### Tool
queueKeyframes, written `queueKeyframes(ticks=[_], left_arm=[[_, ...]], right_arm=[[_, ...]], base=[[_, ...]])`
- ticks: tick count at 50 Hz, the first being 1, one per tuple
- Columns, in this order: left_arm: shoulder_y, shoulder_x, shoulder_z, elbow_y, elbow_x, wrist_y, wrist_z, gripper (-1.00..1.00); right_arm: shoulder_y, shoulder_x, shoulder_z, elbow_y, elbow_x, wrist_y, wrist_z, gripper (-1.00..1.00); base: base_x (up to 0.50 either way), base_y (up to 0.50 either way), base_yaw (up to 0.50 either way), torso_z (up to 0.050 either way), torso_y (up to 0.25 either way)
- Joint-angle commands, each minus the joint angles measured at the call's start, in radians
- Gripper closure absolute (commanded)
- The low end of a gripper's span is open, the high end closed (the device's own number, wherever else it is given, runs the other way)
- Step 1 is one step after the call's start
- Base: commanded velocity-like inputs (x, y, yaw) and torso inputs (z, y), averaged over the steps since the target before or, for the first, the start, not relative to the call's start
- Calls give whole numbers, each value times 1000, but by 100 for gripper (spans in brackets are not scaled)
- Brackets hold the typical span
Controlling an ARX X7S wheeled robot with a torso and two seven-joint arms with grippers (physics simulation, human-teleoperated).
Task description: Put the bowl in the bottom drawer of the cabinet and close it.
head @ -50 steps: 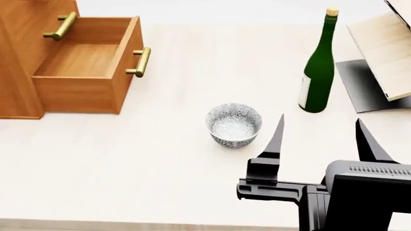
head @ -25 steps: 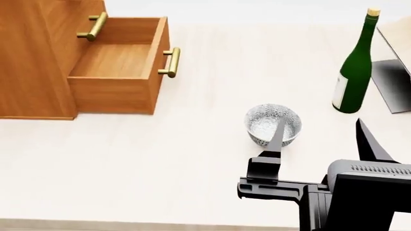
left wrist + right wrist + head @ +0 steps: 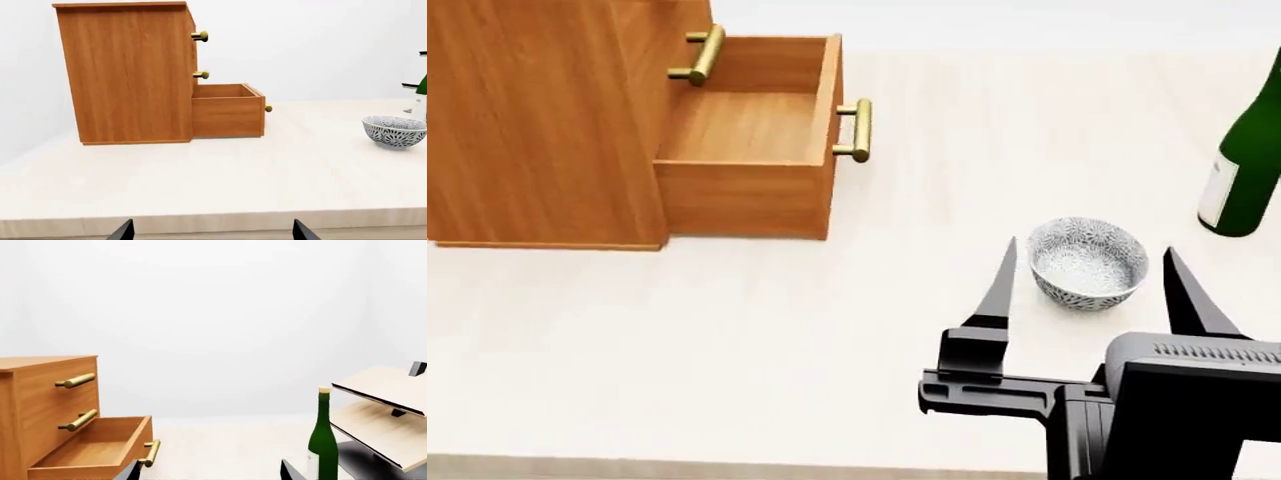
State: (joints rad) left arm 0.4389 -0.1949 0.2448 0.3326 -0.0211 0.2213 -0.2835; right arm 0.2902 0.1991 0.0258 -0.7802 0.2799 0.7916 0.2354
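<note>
The patterned white bowl (image 3: 1088, 262) stands upright on the table, to the right of the cabinet (image 3: 534, 120). The bottom drawer (image 3: 754, 125) is pulled open and holds nothing. My right gripper (image 3: 1090, 290) is open; in the head view the bowl shows between its two fingers (image 3: 1001, 285), untouched. The right wrist view shows the open drawer (image 3: 93, 447) past my right gripper (image 3: 211, 472), but no bowl. My left gripper (image 3: 212, 232) is open at the table's near edge, far from the bowl (image 3: 395, 131), the drawer (image 3: 227, 116) and the cabinet (image 3: 127, 75).
A green wine bottle (image 3: 1244, 170) stands right of the bowl, also seen as bottle (image 3: 323, 440). A pale wooden rack (image 3: 383, 410) on a dark base stands beyond it. The table's front edge (image 3: 694, 462) runs close below the right arm.
The head view has swung left, so cabinet, bowl and bottle slid right in the picture. The bowl went from left of the right gripper's fingers to between them. The rack left the view.
</note>
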Motion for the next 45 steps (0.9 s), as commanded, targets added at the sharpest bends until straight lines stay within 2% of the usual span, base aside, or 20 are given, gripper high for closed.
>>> queueKeyframes(ticks=[1, 12, 19, 41, 45], left_arm=[[-1, -7, 8, 2, -1, -1, -9, -100], [-4, -14, 14, 2, -4, -2, -16, -100], [-4, -18, 17, 4, -6, -2, -21, -100], [-10, -31, 31, -3, -10, 3, -36, -100], [-10, -35, 35, 2, -11, 0, -41, -100]], right_arm=[[-8, 5, -10, 18, -3, -19, 7, -100], [-5, -1, 0, 18, 18, -12, 14, -100], [-7, 11, -18, 16, 11, -18, 16, -100], [-17, 12, -19, 29, 26, -33, 27, -100], [-24, 9, -14, 40, 26, -51, 31, -100]], base=[[0, 383, 0, 0, 0], [0, 479, 0, 0, 0], [0, 241, 0, 0, 0], [0, 500, 0, 0, 0], [0, 12, 0, 0, 0]])
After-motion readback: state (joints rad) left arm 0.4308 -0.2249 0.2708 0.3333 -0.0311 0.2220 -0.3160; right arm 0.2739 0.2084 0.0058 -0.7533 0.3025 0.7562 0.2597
